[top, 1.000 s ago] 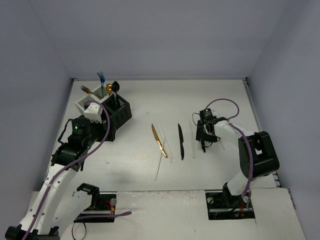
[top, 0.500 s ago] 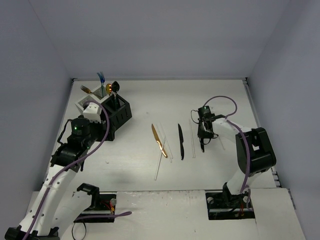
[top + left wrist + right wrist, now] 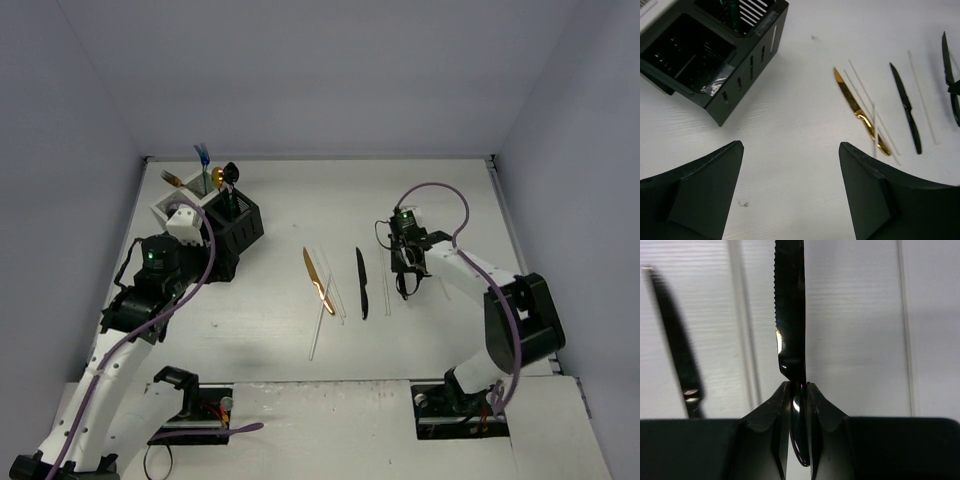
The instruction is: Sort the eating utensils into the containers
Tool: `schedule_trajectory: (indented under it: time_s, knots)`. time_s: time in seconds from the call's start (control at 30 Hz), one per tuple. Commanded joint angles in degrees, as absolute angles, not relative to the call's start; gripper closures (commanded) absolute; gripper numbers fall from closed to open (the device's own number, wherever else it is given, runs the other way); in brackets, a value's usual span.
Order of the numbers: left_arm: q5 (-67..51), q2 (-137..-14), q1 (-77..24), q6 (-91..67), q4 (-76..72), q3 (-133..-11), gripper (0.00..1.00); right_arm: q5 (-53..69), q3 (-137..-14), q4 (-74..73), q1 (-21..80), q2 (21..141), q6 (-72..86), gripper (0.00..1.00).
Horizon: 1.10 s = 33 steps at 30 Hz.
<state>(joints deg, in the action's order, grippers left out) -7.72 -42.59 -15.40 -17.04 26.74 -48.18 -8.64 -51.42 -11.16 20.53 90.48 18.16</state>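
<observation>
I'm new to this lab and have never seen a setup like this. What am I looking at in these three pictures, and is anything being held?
Two robot arms are bolted to a white table. The wide picture comes from a camera above and behind them. The other two come from a camera on each wrist, so each shows that arm's own fingers. At the far left stand the containers, joined black and white bins, with a few utensils standing in them. On the table lie a gold knife, a black knife and some clear plastic pieces. The left gripper is open and empty near the bins. The right gripper is pinched shut on the handle of a second black knife.
</observation>
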Motion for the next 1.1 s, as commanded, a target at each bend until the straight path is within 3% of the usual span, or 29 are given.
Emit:
schedule_trajectory:
  time_s: [0.0,0.27,0.53,0.83,0.97,1.07]
  knots:
    - [-12.92,-43.09,-15.31,-24.90,22.12,-52.99,0.26,-11.58,-53.92,-10.15,27.08,78.51,13.41,1.00]
    - [-24.53,-47.20,-18.49,-39.69,7.69,-55.00,0.26,-4.69,-55.93,-4.21,44.04,67.42,10.00,1.00]
    - [-14.68,-54.61,-31.94,-36.24,4.42,-58.14,0.26,-3.53,-57.90,2.80,54.53,67.79,9.30,1.00]
    - [-9.53,-56.77,-34.28,-36.21,5.55,-57.84,0.26,-2.03,-58.23,6.10,57.65,69.56,9.98,1.00]
    - [-9.72,-57.71,-34.65,-36.21,3.74,-57.43,0.34,-1.38,-58.53,6.96,57.83,70.07,10.08,1.00]
    - [-10.17,-58.57,-34.95,-36.43,2.84,-57.09,0.47,-1.12,-58.15,7.57,58.01,70.62,10.17,1.00]
